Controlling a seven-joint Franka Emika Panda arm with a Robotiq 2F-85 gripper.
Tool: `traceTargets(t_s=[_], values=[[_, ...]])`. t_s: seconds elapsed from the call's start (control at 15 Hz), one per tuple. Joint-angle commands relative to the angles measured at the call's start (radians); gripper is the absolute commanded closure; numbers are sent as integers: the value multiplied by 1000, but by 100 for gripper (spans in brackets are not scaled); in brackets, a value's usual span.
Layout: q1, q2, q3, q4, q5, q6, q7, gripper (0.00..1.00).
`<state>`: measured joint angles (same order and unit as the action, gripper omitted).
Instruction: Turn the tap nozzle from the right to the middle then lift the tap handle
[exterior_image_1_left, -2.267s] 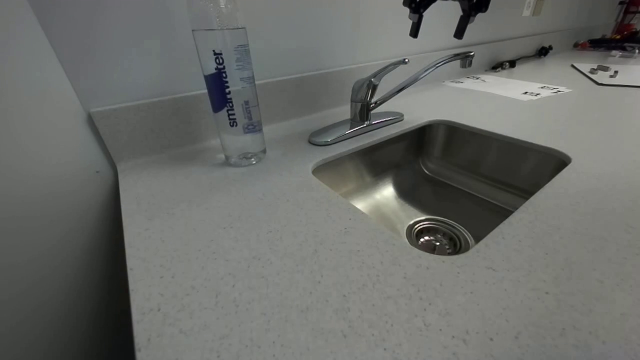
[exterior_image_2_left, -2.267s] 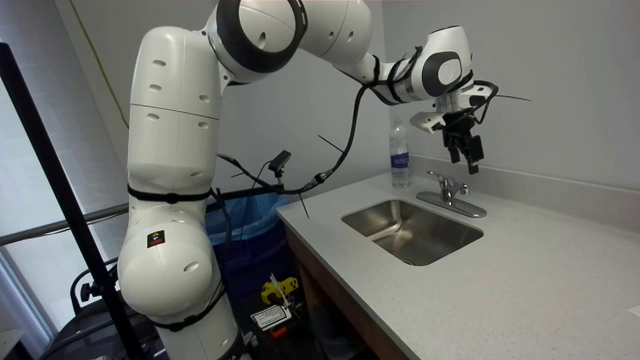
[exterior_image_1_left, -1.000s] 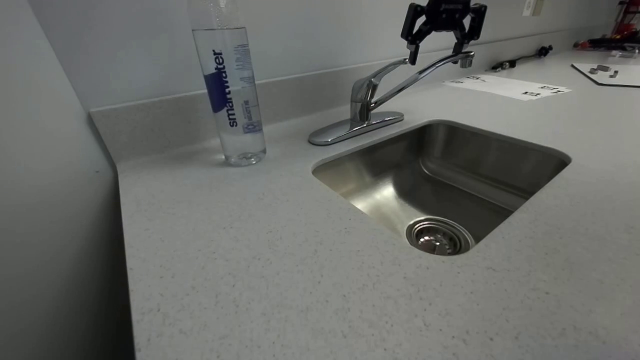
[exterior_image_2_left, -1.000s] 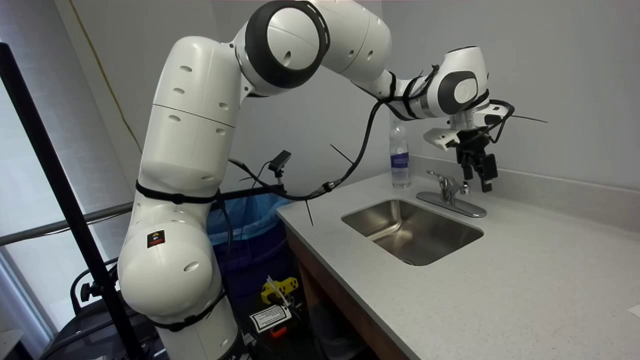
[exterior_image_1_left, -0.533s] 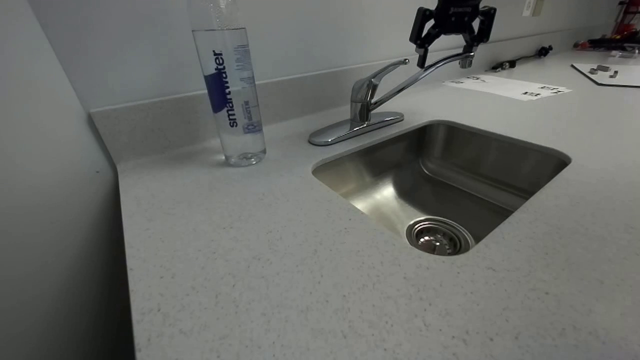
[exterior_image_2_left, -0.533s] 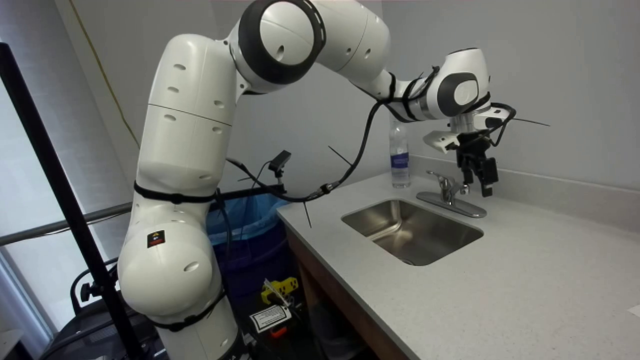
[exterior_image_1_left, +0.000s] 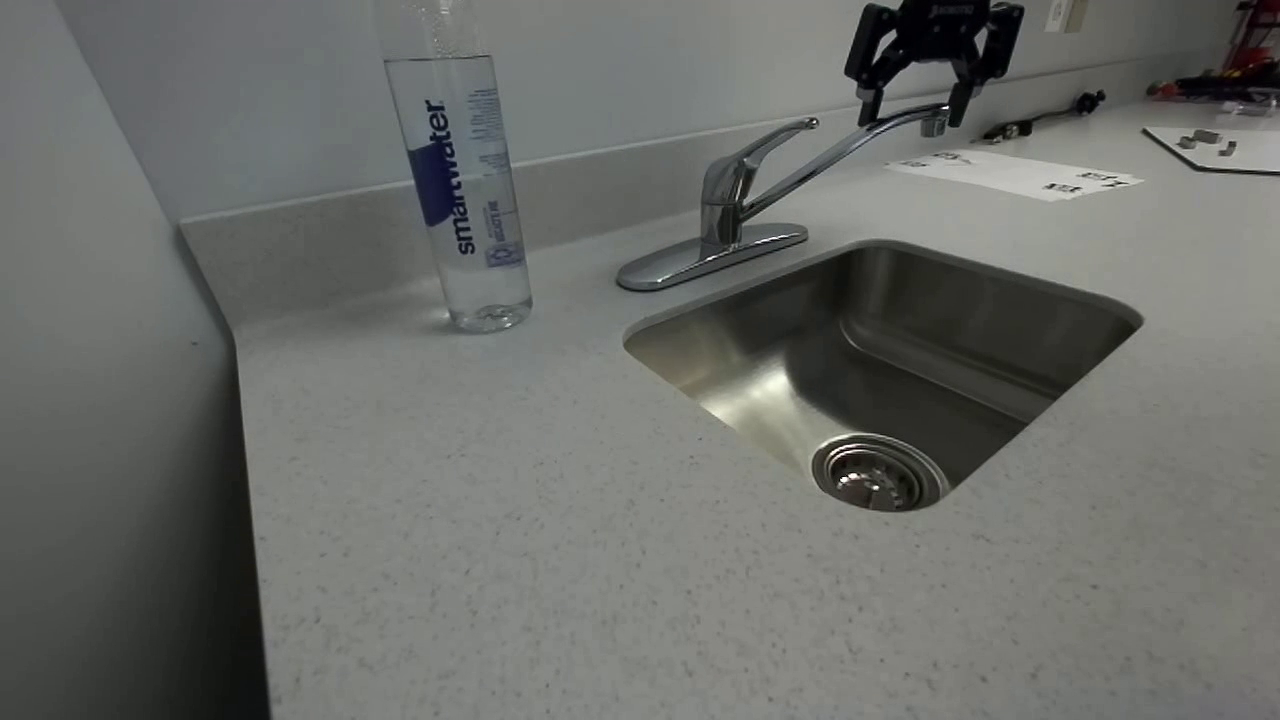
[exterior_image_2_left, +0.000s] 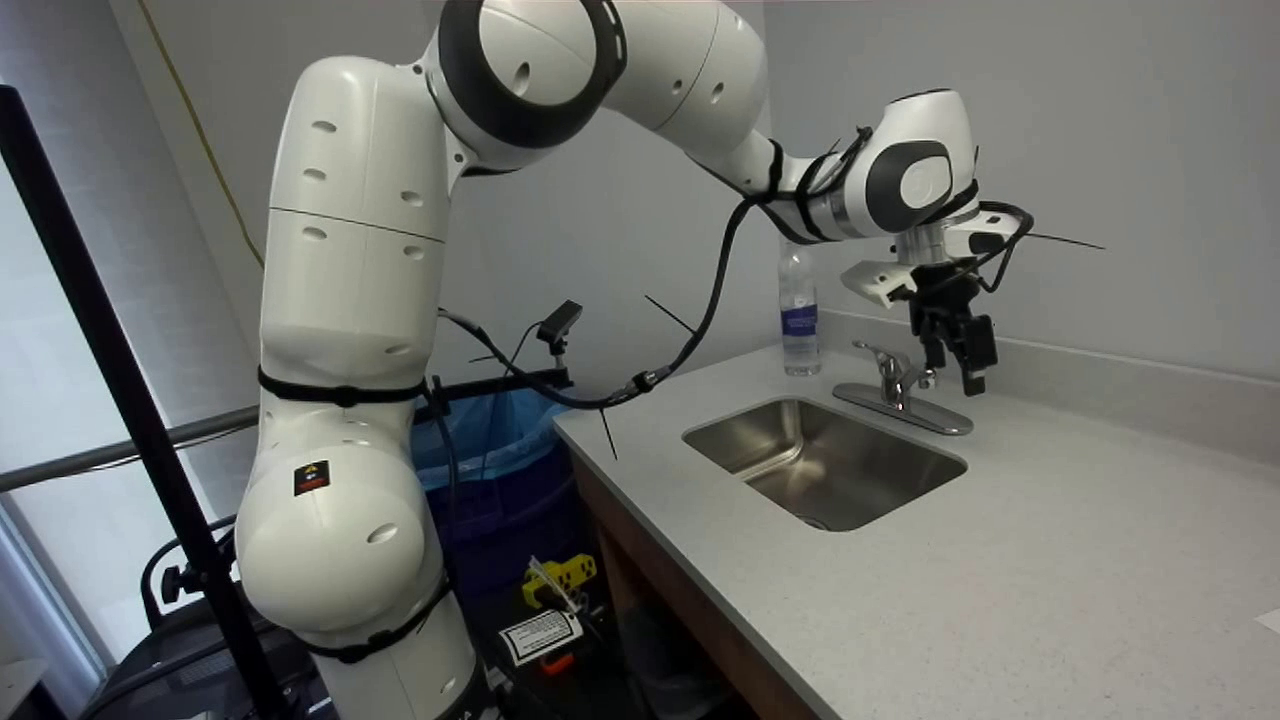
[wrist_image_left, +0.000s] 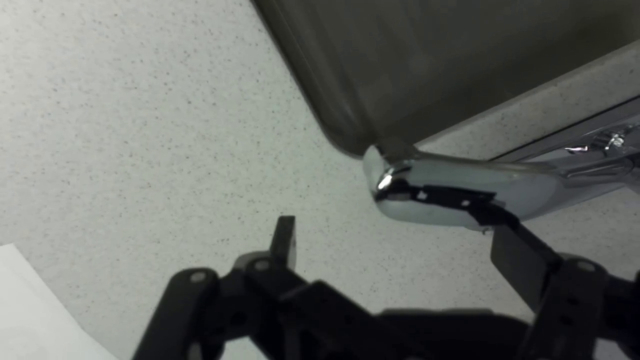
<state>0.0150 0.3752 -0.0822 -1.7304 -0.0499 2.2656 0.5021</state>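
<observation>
The tap nozzle (exterior_image_1_left: 830, 158) is a long, arched chrome spout pointing away from the faucet body, toward the paper sheet. It also shows in the wrist view (wrist_image_left: 450, 172) and, foreshortened, in an exterior view (exterior_image_2_left: 928, 379). The tap handle (exterior_image_1_left: 775, 143) is the short chrome lever on top of the body, lowered; it also shows in an exterior view (exterior_image_2_left: 877, 352). My gripper (exterior_image_1_left: 914, 112) is open and empty, on the wall side of the nozzle near its tip. In the wrist view my gripper (wrist_image_left: 392, 232) has one finger close to the nozzle's edge; contact cannot be told.
A steel sink (exterior_image_1_left: 900, 350) lies in front of the faucet. A water bottle (exterior_image_1_left: 465, 190) stands beside the faucet. The wall backsplash (exterior_image_2_left: 1100, 385) runs behind. A paper sheet (exterior_image_1_left: 1010, 172) lies on the counter past the nozzle tip.
My open gripper has come down from above to the nozzle's height, then shifted along it toward its tip. The nozzle and the handle show no clear movement.
</observation>
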Motion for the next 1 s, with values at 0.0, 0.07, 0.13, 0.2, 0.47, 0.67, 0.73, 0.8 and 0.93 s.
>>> traceTargets(t_s=[0.0,0.07,0.13,0.2,0.47,0.67,0.73,0.8,0.93], values=[[4,-86,4,-122,11,26,-62,0],[3,-92,5,-134,14,34,-70,0],[3,-97,7,-144,16,37,-76,0],[3,-103,10,-151,19,35,-83,0],[4,-127,23,-183,35,20,-101,0],[7,-137,31,-204,40,6,-107,0],[8,-141,35,-213,41,8,-109,0],[11,-143,39,-220,40,12,-109,0],[16,-146,48,-232,39,15,-108,0]])
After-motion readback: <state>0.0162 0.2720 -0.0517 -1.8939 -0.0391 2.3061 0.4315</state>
